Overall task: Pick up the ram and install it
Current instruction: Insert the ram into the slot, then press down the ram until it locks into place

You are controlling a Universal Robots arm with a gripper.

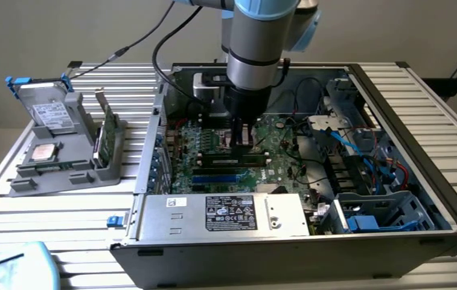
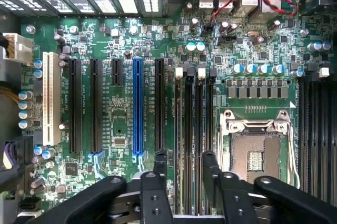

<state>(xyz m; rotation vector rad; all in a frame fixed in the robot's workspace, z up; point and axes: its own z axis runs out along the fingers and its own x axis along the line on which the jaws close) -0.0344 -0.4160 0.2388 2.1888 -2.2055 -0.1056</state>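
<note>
My gripper [image 1: 242,144] hangs inside the case [image 1: 454,208], low over the board [image 1: 285,136]. My fingers [image 2: 160,162] stand wide apart and hold nothing, one on each side of the ram [image 1: 232,161]. The ram sits on edge in a slot just under me. A grey tray [image 1: 51,181] lies outside the case, on the exterior view's left.

- Exterior view looks down obliquely from afar, over the open computer case [image 1: 293,260] and table [image 1: 51,205].
- Wrist view faces straight down, close above the motherboard [image 2: 121,40].
- Both share the memory slots [image 2: 192,113].
</note>
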